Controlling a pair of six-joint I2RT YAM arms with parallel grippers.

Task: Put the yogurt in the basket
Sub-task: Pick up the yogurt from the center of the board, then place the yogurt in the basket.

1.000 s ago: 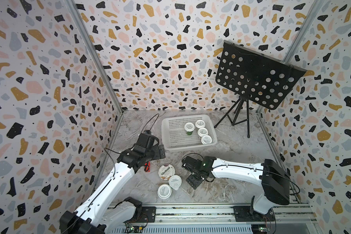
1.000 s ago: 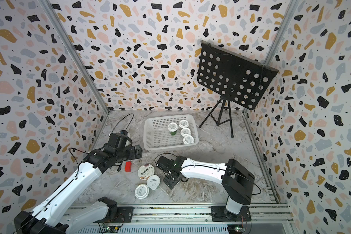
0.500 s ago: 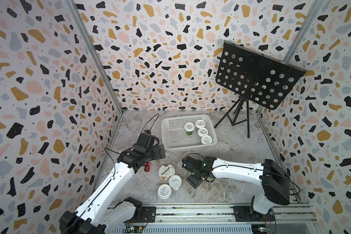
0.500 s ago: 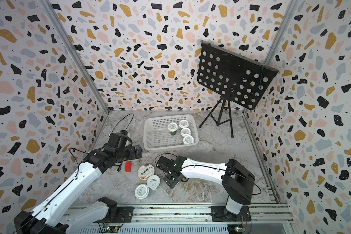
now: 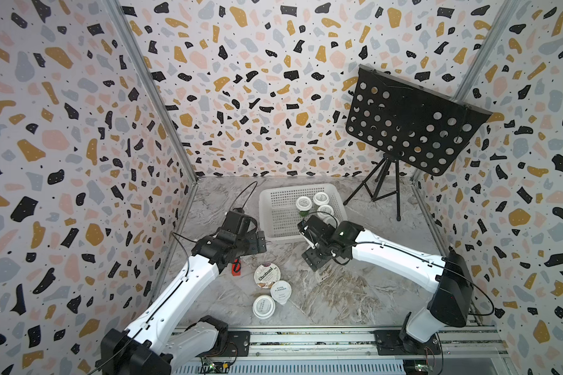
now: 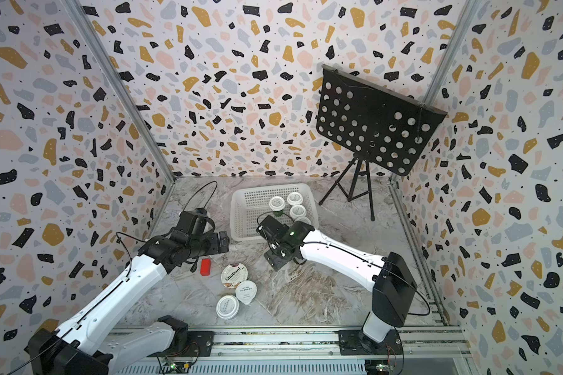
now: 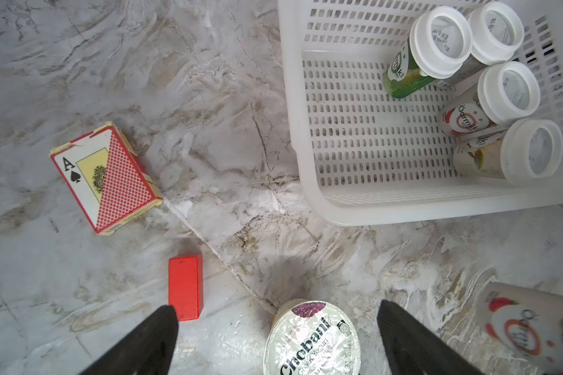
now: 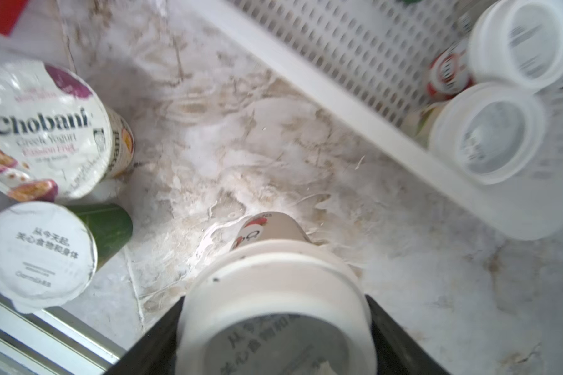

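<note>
Right pincer (image 8: 273,305): pinching a white-lidded yogurt cup (image 8: 275,269), one black finger on each flank; strawberry print on the cup's wall
Yogurt cup, place: above the desk (image 5: 338,292), just outside the near wall of the basket (image 5: 275,211); touching the desk or clear of it, cannot tell
Left pincer (image 7: 277,310): spread wide and empty, its fingers (image 7: 150,341) either side of the Chobani cup (image 7: 312,341), apart from it
Front cluster: Chobani cup, a foil-lid cup (image 5: 281,291) and a plain-lid cup (image 5: 264,306), upright on the desk, close together
Basket: toward the back of the desk, four lidded cups (image 5: 303,203) upright along the side nearer the music stand (image 5: 410,126); the right arm (image 5: 387,256) hides part of one in both top views
Other things: red block (image 6: 205,267) beside the Chobani cup; card box (image 7: 108,178) lying flat, apart from the basket
</note>
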